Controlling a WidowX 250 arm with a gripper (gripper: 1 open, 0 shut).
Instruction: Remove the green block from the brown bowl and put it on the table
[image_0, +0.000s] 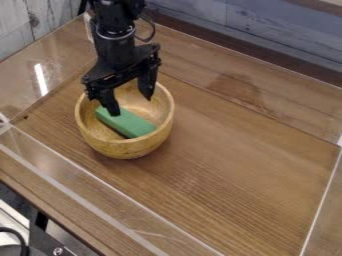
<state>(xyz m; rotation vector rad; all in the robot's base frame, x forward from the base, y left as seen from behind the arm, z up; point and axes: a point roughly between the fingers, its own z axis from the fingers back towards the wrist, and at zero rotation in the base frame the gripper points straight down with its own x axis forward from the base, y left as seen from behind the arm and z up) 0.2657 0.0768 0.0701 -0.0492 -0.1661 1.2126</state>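
Observation:
The brown bowl stands on the table at the left of the view. Inside it lies the green block, flat and slanted along the bowl's floor. My gripper points straight down over the bowl, open, with its black fingertips dipping just inside the rim on either side of the block's far end. Nothing is held between the fingers. The block's upper end is partly hidden behind the fingers.
Clear acrylic walls run along the table's edges, front and left. A grey plank wall stands behind. Bare wood-grain tabletop stretches to the right of the bowl.

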